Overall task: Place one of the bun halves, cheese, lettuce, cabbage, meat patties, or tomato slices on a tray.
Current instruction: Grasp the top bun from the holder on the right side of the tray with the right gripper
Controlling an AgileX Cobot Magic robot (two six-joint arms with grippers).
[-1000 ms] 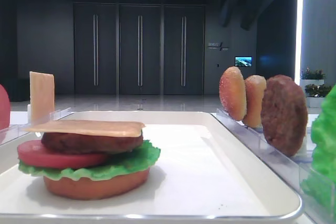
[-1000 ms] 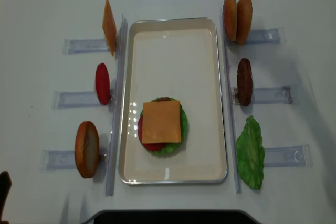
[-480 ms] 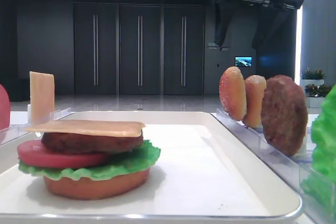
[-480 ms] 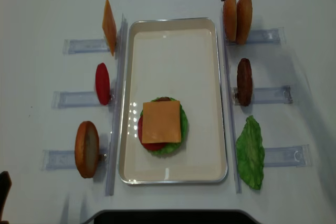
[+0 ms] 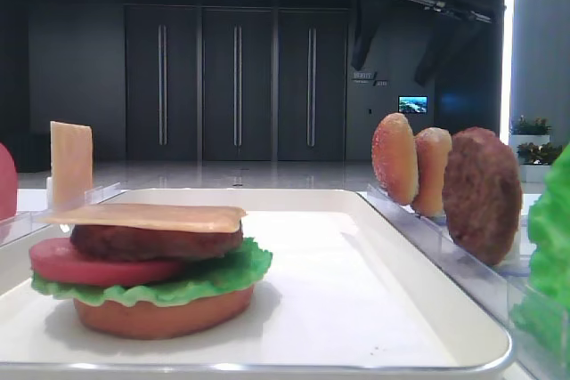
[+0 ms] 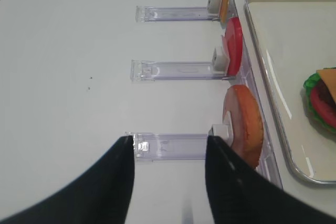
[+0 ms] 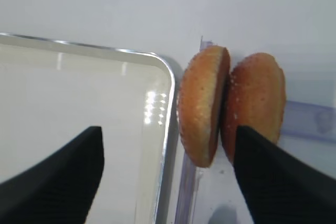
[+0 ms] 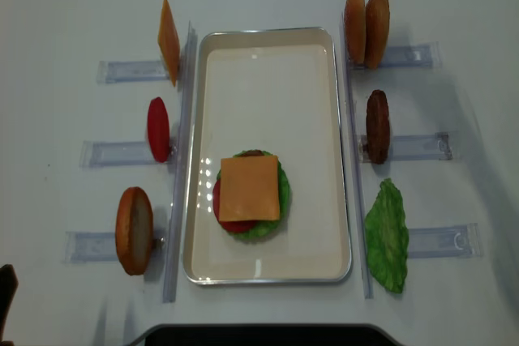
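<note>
Your right end effector [image 7: 168, 177] is hanging with its jaws spread wide and gripping nothing, poised above the two bun halves [image 7: 231, 111] that are standing on edge, touching each other, in the clear rack [image 8: 405, 56] just beside the far right corner of the tray [image 8: 268, 62]. One jaw is sitting over the tray corner and the other over the outer bun, so both halves are lying between the tips. Your left end effector [image 6: 168, 182] is hovering open too, empty, near the flat bottom bun [image 6: 243, 124] in its rack on the left side of the counter [image 8: 65, 119].

The risk, as I judge it: because the two halves are pressed together, coming down as you are now could be catching both at once — or squeezing only one edge and tipping the pair out of the slot. The inner jaw could also be striking the tray rim.

Counting now: two bun tops in the rack, one bottom bun on the left, one patty [image 8: 377, 126] racked, one lettuce leaf [image 8: 387, 237] racked, one tomato slice [image 8: 158, 129] racked, one cheese slice [image 8: 168, 40] racked — and on the tray a stack [image 8: 250, 192] showing bun, lettuce, tomato, patty and cheese.
</note>
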